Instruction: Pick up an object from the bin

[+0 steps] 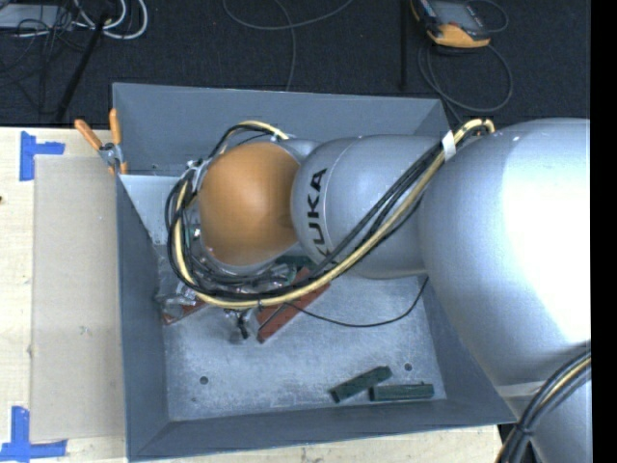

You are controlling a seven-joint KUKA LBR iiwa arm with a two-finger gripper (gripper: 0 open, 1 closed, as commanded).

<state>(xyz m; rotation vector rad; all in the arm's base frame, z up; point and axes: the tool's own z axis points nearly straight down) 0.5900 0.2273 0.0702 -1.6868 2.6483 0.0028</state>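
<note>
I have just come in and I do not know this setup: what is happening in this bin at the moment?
A silver KUKA arm reaches from the right into the grey metal bin. Its orange wrist cover hangs over the bin's left half. Below it, the end effector is down near the floor, next to a reddish-brown strip. Whether it grips anything cannot be seen. Two dark green pieces lie apart from it, toward the view's lower edge.
</note>
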